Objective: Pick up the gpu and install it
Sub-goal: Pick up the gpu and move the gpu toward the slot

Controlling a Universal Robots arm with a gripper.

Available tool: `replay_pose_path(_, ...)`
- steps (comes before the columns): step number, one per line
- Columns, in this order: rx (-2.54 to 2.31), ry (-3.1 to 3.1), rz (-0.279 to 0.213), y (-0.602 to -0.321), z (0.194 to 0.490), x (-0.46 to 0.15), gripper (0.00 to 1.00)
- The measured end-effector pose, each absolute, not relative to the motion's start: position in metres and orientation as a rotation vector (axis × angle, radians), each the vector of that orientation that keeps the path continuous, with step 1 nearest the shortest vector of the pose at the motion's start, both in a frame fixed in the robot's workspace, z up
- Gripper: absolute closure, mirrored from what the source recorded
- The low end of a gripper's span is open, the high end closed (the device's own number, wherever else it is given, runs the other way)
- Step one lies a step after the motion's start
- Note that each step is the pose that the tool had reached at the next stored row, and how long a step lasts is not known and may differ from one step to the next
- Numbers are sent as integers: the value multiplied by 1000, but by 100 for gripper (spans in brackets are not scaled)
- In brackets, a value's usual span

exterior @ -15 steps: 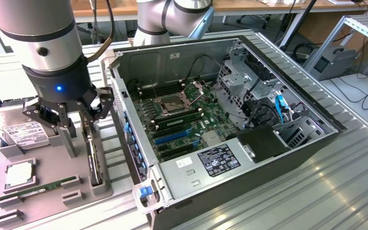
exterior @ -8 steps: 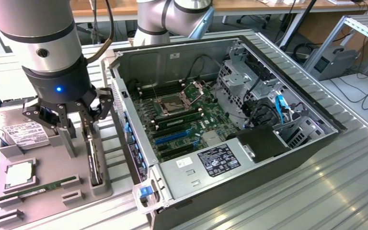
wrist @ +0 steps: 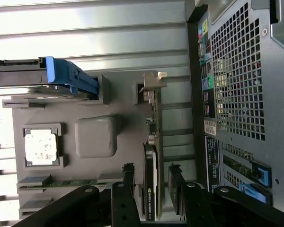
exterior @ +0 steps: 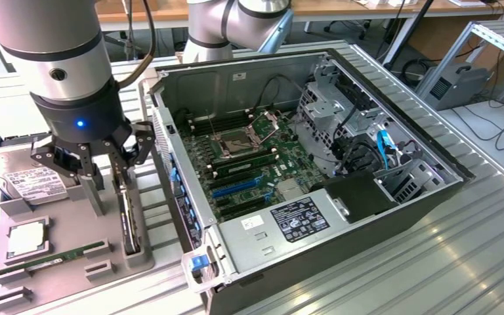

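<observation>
Ribbed metal tabletop (exterior: 462, 262) runs under everything you have in front of you, and on it an open PC case (exterior: 414, 118) lies on its side with the motherboard (exterior: 252, 164) facing up. Just beside the case, toward the exterior view's left, sits a grey tray (exterior: 68, 275) with moulded pockets. In that tray you can see a hard drive (exterior: 33, 180) with a white label, a square CPU (exterior: 26, 239) and a thin green RAM stick (exterior: 50, 259). The gpu (exterior: 129, 223) stands on its edge in the tray slot nearest the case. It is not in the case. Your claw (exterior: 103, 180) hangs directly over the tray, fingers pointing down at the card. From the wrist view, your claw (wrist: 151, 174) is partly open, with one finger on each side of the gpu (wrist: 150, 194). Both fingers stand apart from it, a gap showing on either side, so you have hold of nothing. The same view shows you the card's black shroud between the fingers, its green board running on from there, and its bracket end at the far end of the slot. The perforated rear panel of the case lies just beyond.
</observation>
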State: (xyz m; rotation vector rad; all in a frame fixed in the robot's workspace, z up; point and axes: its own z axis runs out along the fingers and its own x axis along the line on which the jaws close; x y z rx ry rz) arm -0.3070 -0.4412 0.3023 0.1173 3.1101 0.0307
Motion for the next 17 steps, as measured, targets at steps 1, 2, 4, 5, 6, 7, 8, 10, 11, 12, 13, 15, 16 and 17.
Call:
replay_pose_path(1,117,3110,31,-441,302,-307,58)
replay_pose_path(2,117,3110,31,-441,302,-307,58)
replay_pose_path(4,117,3110,31,-441,301,-307,58)
replay_pose_path(5,117,3110,31,-441,301,-308,58)
replay_pose_path(6,117,3110,31,-441,300,-308,58)
replay_pose_path(7,117,3110,31,-441,299,-308,58)
replay_pose_path(8,117,3110,31,-441,299,-308,58)
replay_pose_path(10,117,3110,31,-441,297,-308,58)
replay_pose_path(11,117,3110,31,-441,296,-308,58)
replay_pose_path(12,117,3110,31,-441,296,-308,58)
replay_pose_path(13,117,3110,31,-441,295,-308,58)
replay_pose_path(15,114,3110,31,-441,294,-308,58)
replay_pose_path(16,107,3111,31,-441,294,-308,58)
replay_pose_path(17,96,3111,31,-441,293,-308,58)
